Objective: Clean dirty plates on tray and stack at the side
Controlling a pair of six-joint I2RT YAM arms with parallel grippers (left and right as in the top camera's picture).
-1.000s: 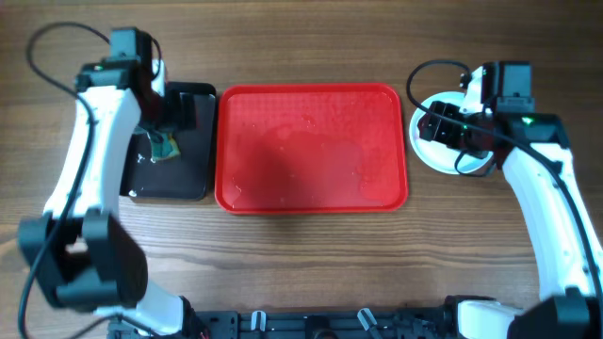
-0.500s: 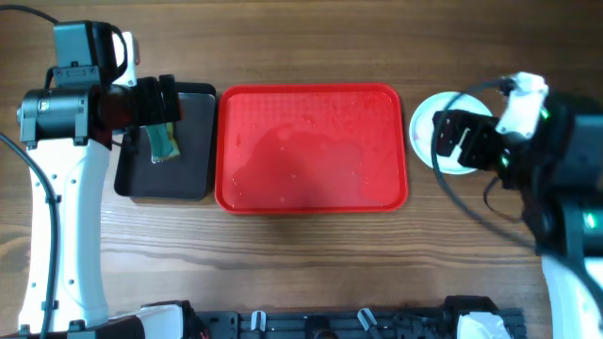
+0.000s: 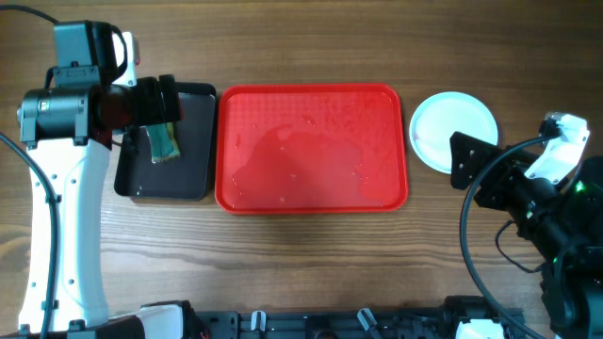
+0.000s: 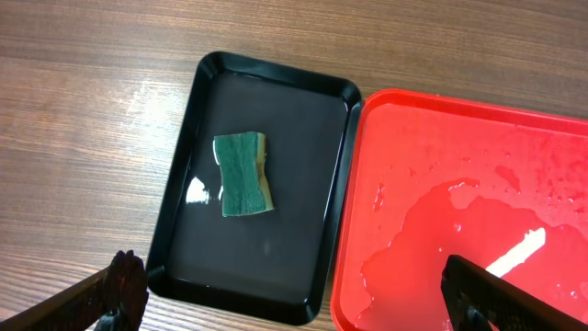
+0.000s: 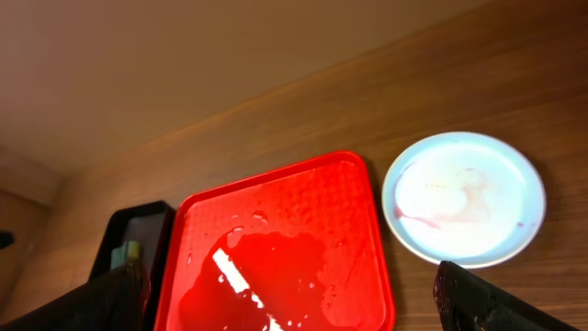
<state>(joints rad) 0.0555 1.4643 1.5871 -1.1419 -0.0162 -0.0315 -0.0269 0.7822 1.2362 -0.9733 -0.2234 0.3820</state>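
Overhead, wood-grain table (image 3: 311,254), wet red tray (image 3: 311,94), plates (image 3: 452,127) beside it, left hand (image 3: 162,102) and right hand (image 3: 476,165) released.

Red tray (image 3: 283,122), black tray (image 3: 193,155), green sponge (image 3: 163,143), pink-streaked pale plate (image 3: 454,127)

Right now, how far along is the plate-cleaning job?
Nearly done: the red tray holds only puddled liquid, and the plates sit beside it. Nothing in hand: left pincer and right pincer open and empty, sponge in the black tray. Remaining: faint pink streaks on the top plate.
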